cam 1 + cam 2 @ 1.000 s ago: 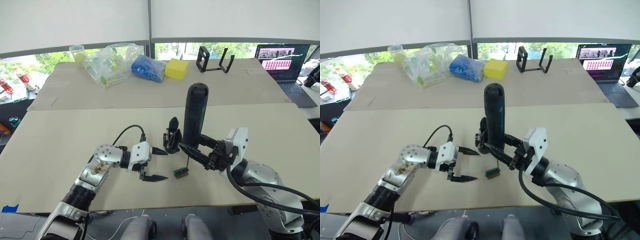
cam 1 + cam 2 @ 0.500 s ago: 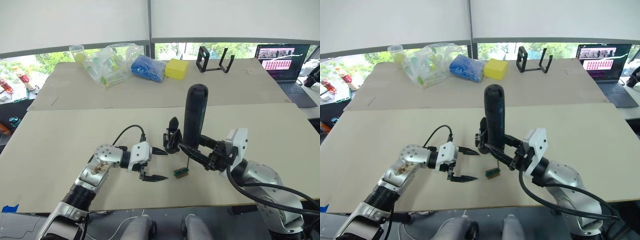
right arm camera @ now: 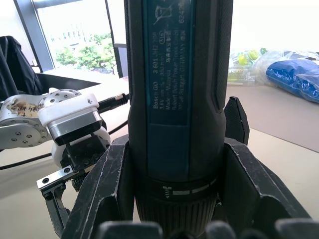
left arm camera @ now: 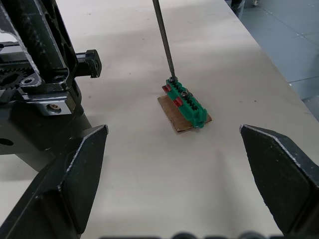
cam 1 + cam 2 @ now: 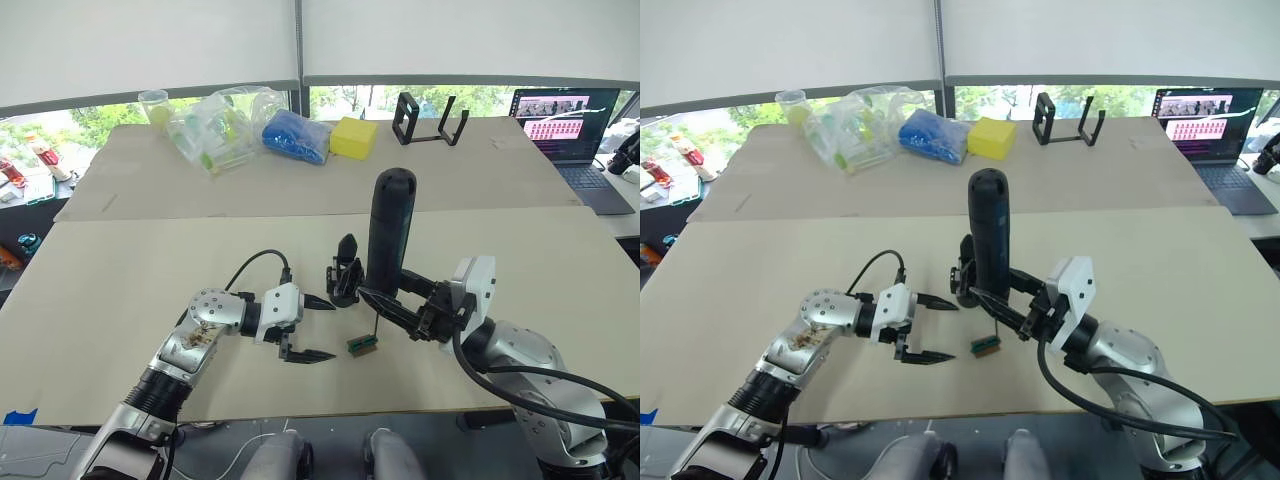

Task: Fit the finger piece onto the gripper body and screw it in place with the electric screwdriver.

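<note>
Two grippers work low over the near cream table (image 5: 120, 280). Nearest, the left gripper (image 5: 312, 328) points toward the middle with its black fingers (image 4: 75, 174) spread wide and nothing between them. Just beyond its tips lies a small green terminal block (image 4: 187, 102) on a brown backing, flat on the table. The thin metal bit (image 4: 163, 40) of the electric screwdriver (image 5: 390, 228) comes down onto one of the block's screws at its end.

That screwdriver stands upright, rounded end up, clamped around its lower body by the right gripper (image 5: 395, 300), whose fingers (image 3: 107, 194) close on either side of the barrel. Just beside the screwdriver, on the robot's left of it, the gripper body (image 5: 343, 278) sits on the table with one pointed black finger sticking up. I cannot tell where the loose finger piece is.

Farther back, across a seam, a second table carries a clear plastic bag (image 5: 222, 125) with green items, a clear cup (image 5: 153, 105), a blue bundle (image 5: 295, 135), a yellow sponge (image 5: 353, 137) and a black stand (image 5: 430, 118). At the far right, a laptop (image 5: 570, 125) sits open, screen lit.
</note>
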Motion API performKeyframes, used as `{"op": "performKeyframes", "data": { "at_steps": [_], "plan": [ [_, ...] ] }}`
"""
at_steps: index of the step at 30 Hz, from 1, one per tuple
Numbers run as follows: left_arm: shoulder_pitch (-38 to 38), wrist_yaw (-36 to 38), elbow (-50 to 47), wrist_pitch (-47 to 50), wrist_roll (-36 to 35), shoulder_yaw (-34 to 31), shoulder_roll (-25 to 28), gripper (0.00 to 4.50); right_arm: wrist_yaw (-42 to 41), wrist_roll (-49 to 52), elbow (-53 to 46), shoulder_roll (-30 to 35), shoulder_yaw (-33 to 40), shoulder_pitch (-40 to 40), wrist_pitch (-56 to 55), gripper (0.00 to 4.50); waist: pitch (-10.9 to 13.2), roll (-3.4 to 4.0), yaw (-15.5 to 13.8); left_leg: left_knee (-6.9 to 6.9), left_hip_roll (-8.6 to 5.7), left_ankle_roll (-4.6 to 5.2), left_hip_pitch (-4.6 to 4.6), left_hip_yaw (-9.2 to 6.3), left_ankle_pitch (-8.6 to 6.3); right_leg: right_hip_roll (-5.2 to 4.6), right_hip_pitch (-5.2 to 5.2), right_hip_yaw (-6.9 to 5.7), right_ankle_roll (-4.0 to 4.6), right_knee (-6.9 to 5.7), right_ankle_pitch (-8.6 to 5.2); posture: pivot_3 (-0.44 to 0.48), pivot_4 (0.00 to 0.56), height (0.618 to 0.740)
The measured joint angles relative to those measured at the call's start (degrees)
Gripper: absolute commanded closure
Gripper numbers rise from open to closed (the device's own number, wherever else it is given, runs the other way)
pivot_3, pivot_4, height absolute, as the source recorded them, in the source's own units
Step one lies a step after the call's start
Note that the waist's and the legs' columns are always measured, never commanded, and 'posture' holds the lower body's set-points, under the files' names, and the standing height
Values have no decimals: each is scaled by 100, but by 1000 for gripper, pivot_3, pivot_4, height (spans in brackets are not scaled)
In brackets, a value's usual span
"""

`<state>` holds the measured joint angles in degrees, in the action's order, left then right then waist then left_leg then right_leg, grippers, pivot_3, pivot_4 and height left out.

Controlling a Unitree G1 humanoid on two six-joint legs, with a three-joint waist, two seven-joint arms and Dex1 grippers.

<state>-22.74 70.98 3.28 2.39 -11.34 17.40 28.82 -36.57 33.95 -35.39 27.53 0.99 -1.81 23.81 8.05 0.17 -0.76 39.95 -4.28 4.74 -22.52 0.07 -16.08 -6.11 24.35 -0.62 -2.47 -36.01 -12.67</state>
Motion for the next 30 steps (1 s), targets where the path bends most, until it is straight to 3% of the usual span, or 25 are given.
{"op": "performKeyframes", "data": {
  "at_steps": [30],
  "plan": [
    [-1, 16, 1, -70, 0, 0, 5, 0, -35, 12, 76, 18, 10, -132, 1, 2587, 0, 0, 0, 0, 0, 0, 0, 0, 0, 0, 0, 0, 0, 0, 0, 0, 150, 740]
  ]
}}
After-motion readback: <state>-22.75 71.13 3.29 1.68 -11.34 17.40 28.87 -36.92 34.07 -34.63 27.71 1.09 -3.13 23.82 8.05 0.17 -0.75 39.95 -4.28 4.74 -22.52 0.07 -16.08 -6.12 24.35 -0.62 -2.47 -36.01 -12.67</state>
